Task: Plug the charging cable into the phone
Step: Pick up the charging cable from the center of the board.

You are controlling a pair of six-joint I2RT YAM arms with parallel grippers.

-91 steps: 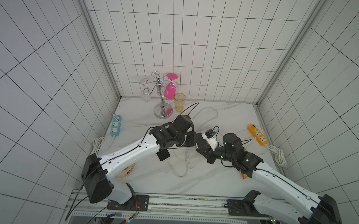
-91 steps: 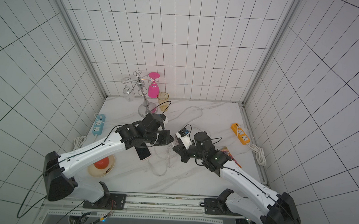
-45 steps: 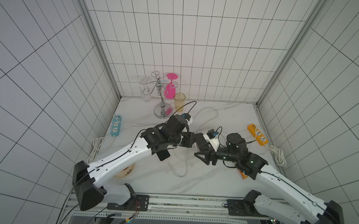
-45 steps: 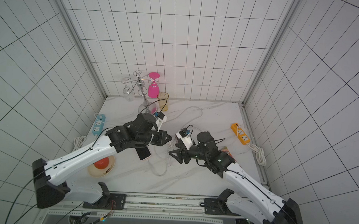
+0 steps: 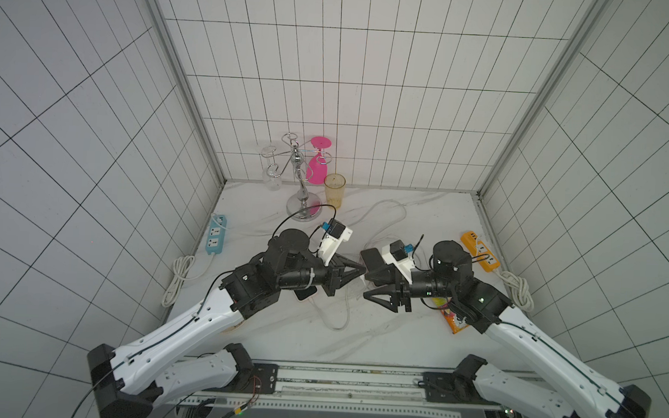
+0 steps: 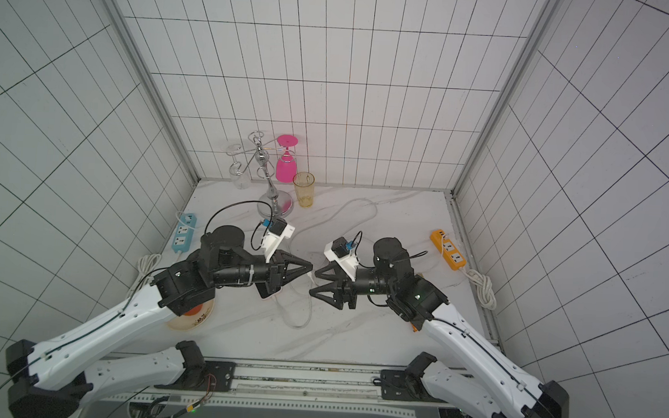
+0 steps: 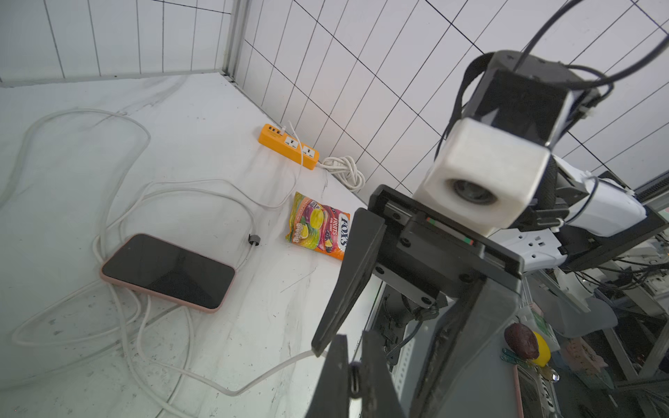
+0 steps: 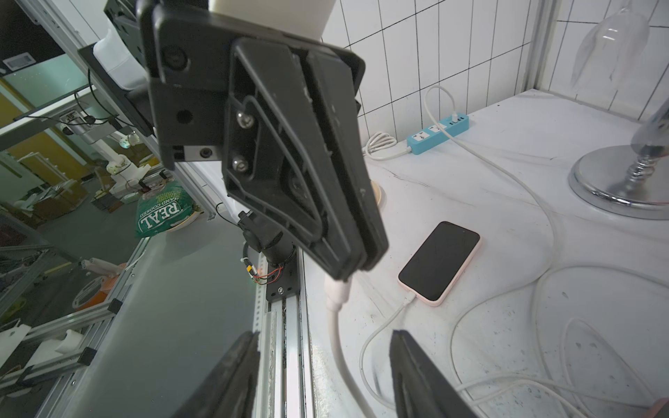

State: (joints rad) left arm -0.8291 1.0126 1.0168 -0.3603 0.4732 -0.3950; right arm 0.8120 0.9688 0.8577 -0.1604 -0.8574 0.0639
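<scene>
My left gripper (image 5: 360, 276) is shut on the white plug (image 8: 338, 289) of the charging cable (image 5: 334, 324), which hangs down to the table. The plug's tip shows between the shut fingers (image 7: 336, 376). My right gripper (image 5: 371, 286) faces it, just apart, open. The cable (image 8: 336, 347) passes between its fingers (image 8: 416, 376) untouched. One pink-cased phone (image 7: 168, 271) lies face up on the table behind the right gripper (image 6: 315, 283). A second pink-cased phone (image 8: 440, 262) lies under the left arm with a thin white lead in its near end.
A blue power strip (image 5: 215, 235) lies at the left wall and an orange one (image 5: 479, 257) at the right. A chrome glass rack (image 5: 302, 200) and a yellow cup (image 5: 334, 188) stand at the back. A candy bag (image 7: 318, 231) and cable loops lie on the table.
My right gripper has opened and drawn back a little from the left gripper's tip. The left gripper stays shut on the plug and has swung to point at the right gripper.
</scene>
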